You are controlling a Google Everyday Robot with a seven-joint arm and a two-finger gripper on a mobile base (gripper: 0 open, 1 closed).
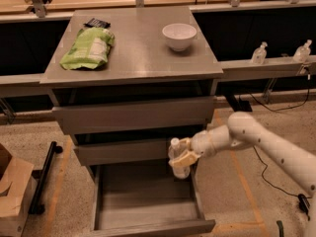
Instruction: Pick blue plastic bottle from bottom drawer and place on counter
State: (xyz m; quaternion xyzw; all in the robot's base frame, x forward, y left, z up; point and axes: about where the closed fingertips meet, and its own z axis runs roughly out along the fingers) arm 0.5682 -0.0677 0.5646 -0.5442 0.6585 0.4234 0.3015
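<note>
Two jaws clamp the blue plastic bottle (180, 172) above the bottom drawer (148, 207).

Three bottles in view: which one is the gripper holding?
The white-capped bottle, clamped in the gripper above the open bottom drawer. The two pump bottles stand apart on the grey ledge, untouched.
</note>
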